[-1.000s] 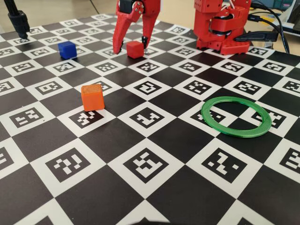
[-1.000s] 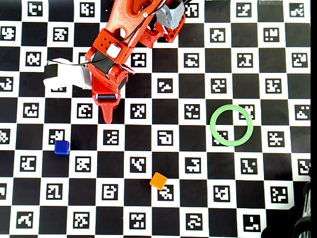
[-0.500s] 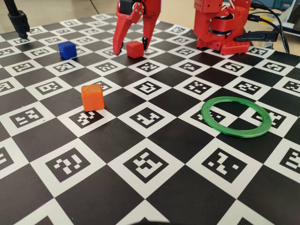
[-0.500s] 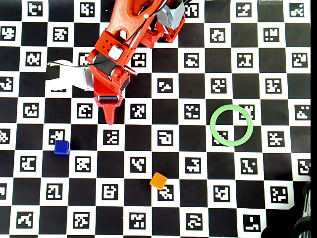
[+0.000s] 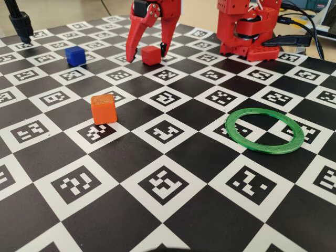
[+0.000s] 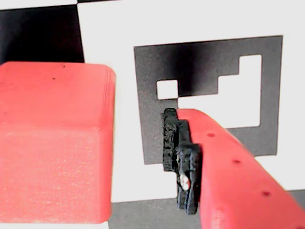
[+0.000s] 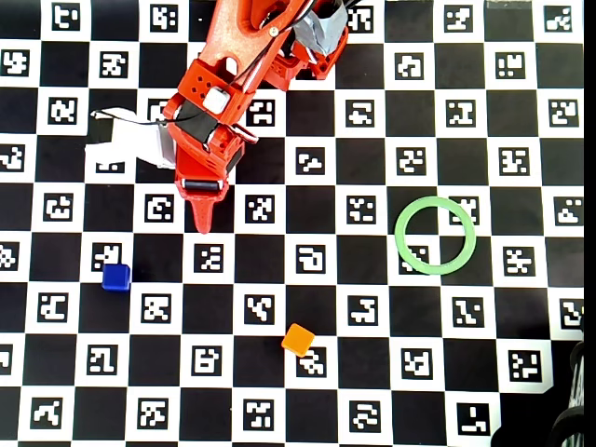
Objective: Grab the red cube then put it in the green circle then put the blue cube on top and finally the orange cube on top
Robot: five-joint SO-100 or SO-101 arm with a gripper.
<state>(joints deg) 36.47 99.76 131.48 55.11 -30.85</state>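
At the far end of the checkered bench (image 5: 173, 157), the gripper (image 5: 147, 54) stands with its fingers spread on either side of the red cube (image 5: 150, 55), which sits on the board between them; the wrist view shows a gap between the cube and the padded fingertip (image 6: 183, 162). Left of the red cube lies the blue cube (image 5: 75, 55). Nearer the camera than the red cube sits the orange cube (image 5: 103, 108), and well to its right the green circle (image 5: 264, 130) lies flat and empty.
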